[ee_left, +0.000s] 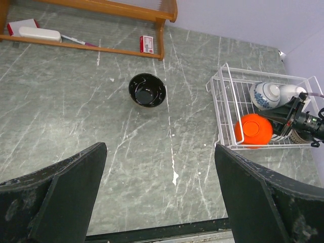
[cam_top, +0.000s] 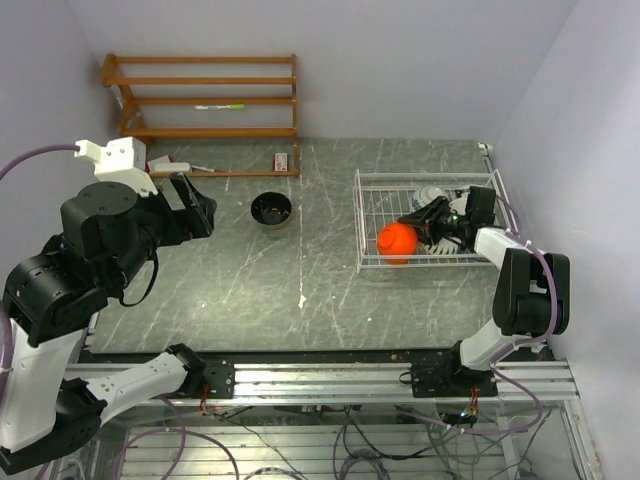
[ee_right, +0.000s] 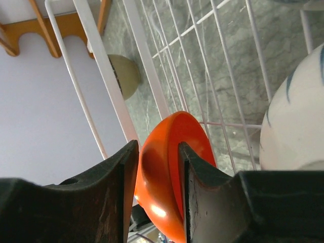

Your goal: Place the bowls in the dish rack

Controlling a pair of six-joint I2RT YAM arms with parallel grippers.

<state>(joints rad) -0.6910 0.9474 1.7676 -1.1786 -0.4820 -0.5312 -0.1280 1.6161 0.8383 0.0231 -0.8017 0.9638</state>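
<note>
One orange bowl (cam_top: pixel 397 241), box (cam_top: pixel 281 161) label illegible

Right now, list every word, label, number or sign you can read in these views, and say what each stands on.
No text is legible in any view.
Small red-and-white box on the table top behind the front rail of the brown wooden shelf: any print is too small to read.
White oblong case behind the same rail: no readable marking.
</note>
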